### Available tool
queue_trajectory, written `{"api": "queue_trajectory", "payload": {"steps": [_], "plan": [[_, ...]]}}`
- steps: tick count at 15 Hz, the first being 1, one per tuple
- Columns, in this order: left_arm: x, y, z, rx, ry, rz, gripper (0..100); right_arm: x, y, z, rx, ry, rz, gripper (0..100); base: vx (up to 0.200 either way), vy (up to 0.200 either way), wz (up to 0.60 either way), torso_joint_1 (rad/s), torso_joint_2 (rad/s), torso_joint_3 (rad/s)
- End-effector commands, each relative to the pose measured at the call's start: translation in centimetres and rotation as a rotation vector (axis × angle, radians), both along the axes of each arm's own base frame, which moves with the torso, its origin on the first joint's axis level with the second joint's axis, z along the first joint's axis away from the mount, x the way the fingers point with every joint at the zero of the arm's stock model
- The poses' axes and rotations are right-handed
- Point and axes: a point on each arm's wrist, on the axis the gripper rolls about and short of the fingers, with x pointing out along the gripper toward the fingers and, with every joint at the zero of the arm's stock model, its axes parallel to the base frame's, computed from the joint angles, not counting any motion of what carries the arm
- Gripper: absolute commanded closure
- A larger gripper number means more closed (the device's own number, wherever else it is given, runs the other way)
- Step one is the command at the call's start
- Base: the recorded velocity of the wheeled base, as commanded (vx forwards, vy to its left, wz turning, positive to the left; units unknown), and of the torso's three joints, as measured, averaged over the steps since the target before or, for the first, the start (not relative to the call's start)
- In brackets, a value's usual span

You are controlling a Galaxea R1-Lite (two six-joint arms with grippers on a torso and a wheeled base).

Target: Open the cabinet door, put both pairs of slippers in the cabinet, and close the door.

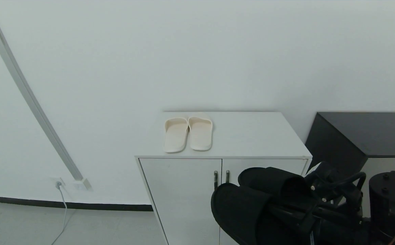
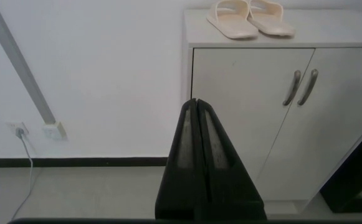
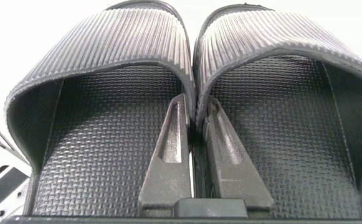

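Cabinet [image 1: 184, 190]: standing against the white wall, with both doors [image 1: 180, 197] lying shut and meeting at the middle.
Handles [image 1: 221, 178]: hanging upright as a pair, side by side, one on each side of the gap between the cabinet doors.
Cream slippers [image 1: 188, 134]: lying on the top of the cabinet, toward its left end, side by side and touching, soles down.
Black slippers [image 1: 252, 200]: hanging in the air in front of the cabinet's right door, low down, side by side and pressed one against the other.
Right tool [image 3: 195, 109]: pinching the two inner side walls of the black slippers together, one finger reaching inside each slipper, nearly closed, and holding the pair before the cabinet front.
Left tool [image 2: 197, 106]: hovering away from the cabinet, to the left of its front, fingers pressed fully together and gripping nothing.
Wall socket [image 1: 58, 183]: sitting low on the wall, well to the left of the cabinet, with a cable [image 1: 63, 214] running down from it to the floor.
Grey strip [image 1: 24, 88]: running slantwise down the wall, ending near the socket, left of the cabinet.
Black unit [image 1: 371, 132]: standing just to the right of the cabinet.
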Motion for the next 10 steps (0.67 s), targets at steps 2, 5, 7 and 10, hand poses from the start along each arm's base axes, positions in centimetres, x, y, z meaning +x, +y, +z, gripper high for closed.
{"api": "queue_trajectory", "payload": {"steps": [2,5,7,10], "plan": [[0.0,0.0,-0.01,0.0,0.0,-0.001,100,-0.04,0.03,-0.22,-0.008,0.006,0.003,100,0.0,0.0,0.0,-0.168,0.39,0.22],[0.0,0.0,-0.01,-0.001,0.0,-0.001,0,-0.16,0.14,-0.28,-0.01,0.008,0.01,100,0.0,0.0,0.0,-0.208,0.49,0.277],[0.0,0.0,-0.01,0.0,0.0,-0.001,0,-0.21,0.13,-0.48,-0.016,0.012,0.01,100,0.0,0.0,0.0,-0.237,0.56,0.317],[0.0,0.0,-0.01,0.0,0.0,-0.001,0,-0.25,0.14,-0.62,-0.019,0.018,0.013,100,0.0,0.0,0.0,-0.224,0.55,0.321]]}}
